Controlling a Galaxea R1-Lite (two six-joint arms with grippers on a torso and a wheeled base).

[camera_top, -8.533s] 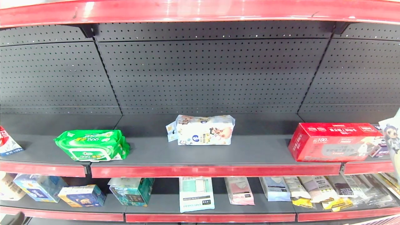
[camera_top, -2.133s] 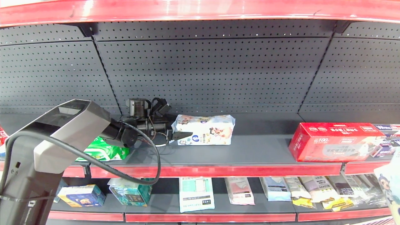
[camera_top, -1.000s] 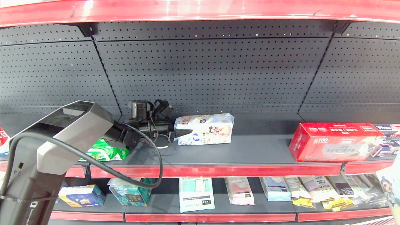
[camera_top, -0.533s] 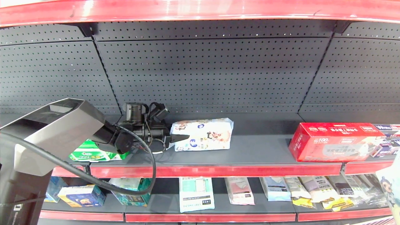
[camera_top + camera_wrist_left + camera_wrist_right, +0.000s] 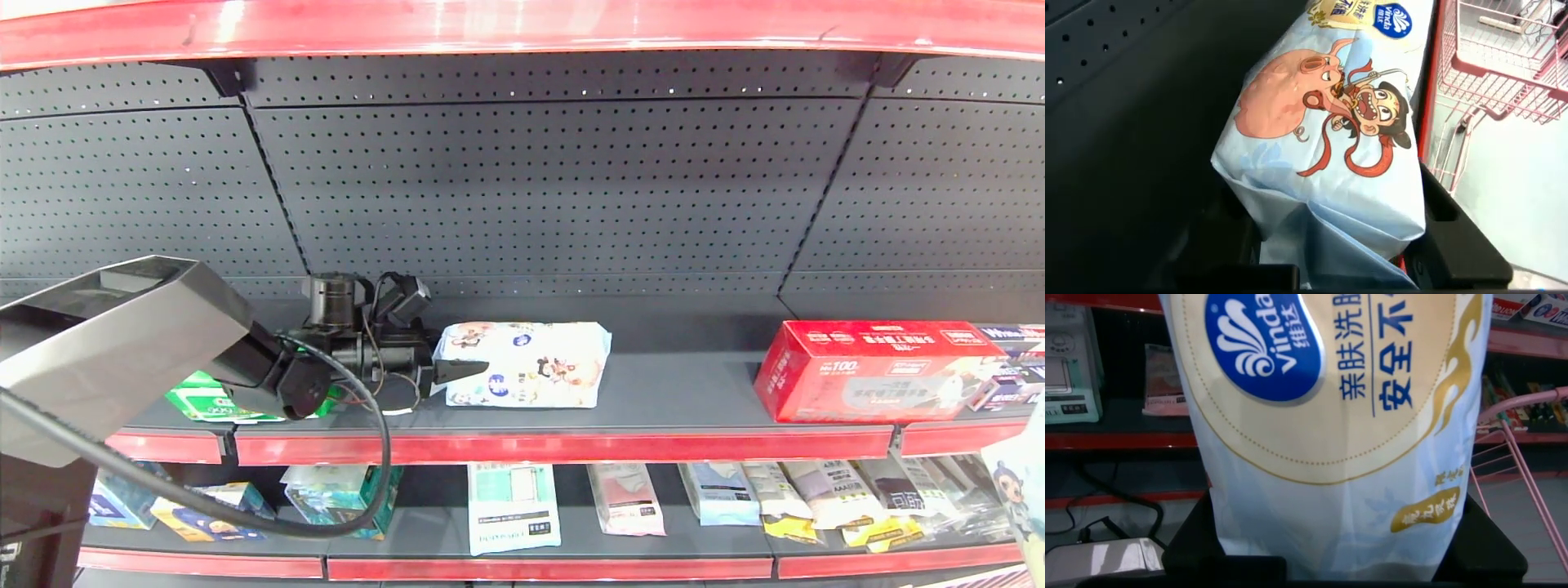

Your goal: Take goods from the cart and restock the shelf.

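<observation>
Shelf (image 5: 678, 384): end effector (image 5: 467, 363) (level) around pack (image 5: 535, 365)

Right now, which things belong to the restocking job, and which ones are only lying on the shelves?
Job: left gripper, holding the cartoon tissue pack; right gripper, holding a second pack; pink cart; shelf board.
Lying about: green wipes pack; red box; goods on the lower shelf.

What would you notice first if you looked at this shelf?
The left gripper clamps the end of a cartoon tissue pack lying on the middle shelf. A bright red box sits on the same shelf, to the right. The right gripper holds another white pack.
</observation>
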